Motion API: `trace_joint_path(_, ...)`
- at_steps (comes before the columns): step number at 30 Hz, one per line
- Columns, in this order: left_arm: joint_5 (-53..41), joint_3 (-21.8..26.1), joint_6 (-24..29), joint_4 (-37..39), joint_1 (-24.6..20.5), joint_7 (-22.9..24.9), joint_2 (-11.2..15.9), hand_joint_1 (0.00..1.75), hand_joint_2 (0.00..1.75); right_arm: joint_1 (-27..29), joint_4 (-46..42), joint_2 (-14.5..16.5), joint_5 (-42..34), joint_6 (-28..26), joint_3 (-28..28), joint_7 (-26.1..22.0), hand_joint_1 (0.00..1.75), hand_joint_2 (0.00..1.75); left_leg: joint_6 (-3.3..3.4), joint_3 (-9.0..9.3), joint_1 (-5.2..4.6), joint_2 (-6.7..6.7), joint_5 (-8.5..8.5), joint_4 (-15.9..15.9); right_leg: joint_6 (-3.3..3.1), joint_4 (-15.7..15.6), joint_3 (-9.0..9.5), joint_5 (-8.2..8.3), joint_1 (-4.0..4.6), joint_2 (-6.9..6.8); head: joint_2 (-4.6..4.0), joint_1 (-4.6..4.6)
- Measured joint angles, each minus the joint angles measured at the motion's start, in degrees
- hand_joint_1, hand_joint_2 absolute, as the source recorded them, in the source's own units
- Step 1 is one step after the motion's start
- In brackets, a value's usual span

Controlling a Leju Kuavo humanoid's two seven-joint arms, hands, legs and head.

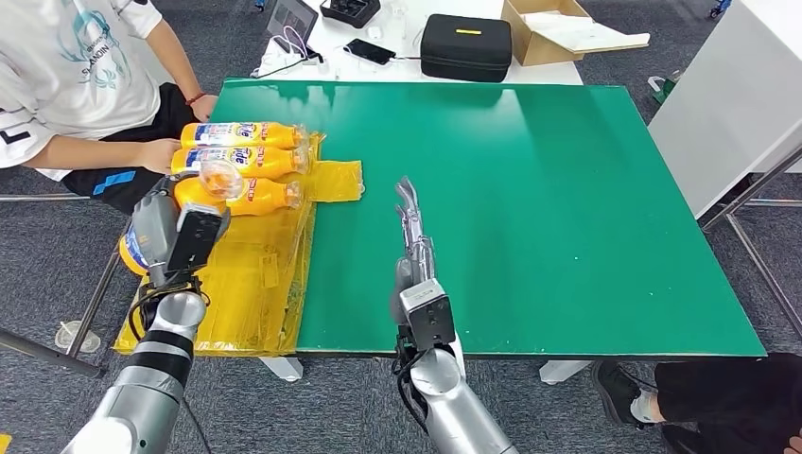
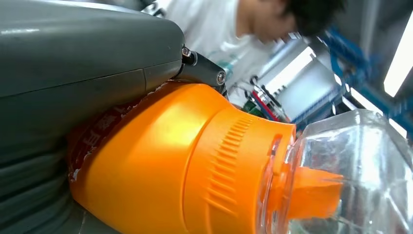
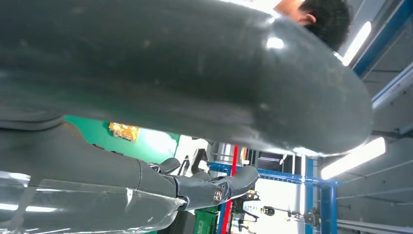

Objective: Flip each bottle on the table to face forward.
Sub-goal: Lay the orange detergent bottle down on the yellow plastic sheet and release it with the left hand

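- Orange bottle (image 2: 160, 161): my left hand (image 1: 156, 230) is gripping it, lifted at the table's (image 1: 530, 189) left edge beside three lying bottles (image 1: 244, 161).
- Right hand (image 1: 412, 236) is resting spread, holding nothing.
- Next I am judging a turn, then setting down.

1. The green table (image 1: 567, 208) lies bare from its centre out to 3 o'clock and up to 12 o'clock, wide room for a hand to pass.
2. At 9 to 10 o'clock, three orange bottles (image 1: 248, 163) lie side by side on crinkled yellow plastic wrap (image 1: 255, 274), which covers the table's left strip down to 7 o'clock.
3. A seated person's hand (image 1: 159, 154) rests against those bottles at 10 o'clock, closing off that edge.
4. The left hand (image 1: 156, 232) grips a bottle (image 2: 165, 161) above the wrap at 8 o'clock.
5. The right hand (image 1: 412, 232) stretches flat, fingers apart, over the table at 6 o'clock, bare green on both sides.
6. Beyond the far edge, at 12 o'clock, a black case (image 1: 465, 45) and cardboard box (image 1: 553, 33) sit on a white table.
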Motion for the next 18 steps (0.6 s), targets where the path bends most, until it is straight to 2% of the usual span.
trace_joint_path(6,-11.6,-5.7,-8.4,7.6,-0.6,0.7,3.1,1.75,1.75,0.0,-0.3,-0.5,-1.4,1.2,0.4,0.0,0.00,0.00,0.00,-0.01,-0.01,0.07,-0.01,0.0,0.00,0.0,0.00,0.00,-0.01,0.01,0.00,0.00)
trace_joint_path(9,-13.1,-7.9,-12.9,11.1,0.9,-1.0,4.4,1.75,1.75,0.0,-0.3,-0.5,-1.8,2.4,0.4,0.0,0.00,0.00,0.00,-0.01,-0.01,0.11,-0.02,0.0,0.00,0.0,-0.04,-0.01,-0.01,0.03,0.00,-0.01)
trace_joint_path(18,-13.5,-10.6,-20.0,14.4,1.1,-2.2,6.2,1.75,1.75,-0.1,0.1,-0.5,-2.4,4.4,0.7,0.6,0.00,0.00,-0.11,0.52,-0.01,0.08,-0.14,-0.1,-0.08,0.0,0.46,-0.06,0.00,0.03,0.01,-0.02)
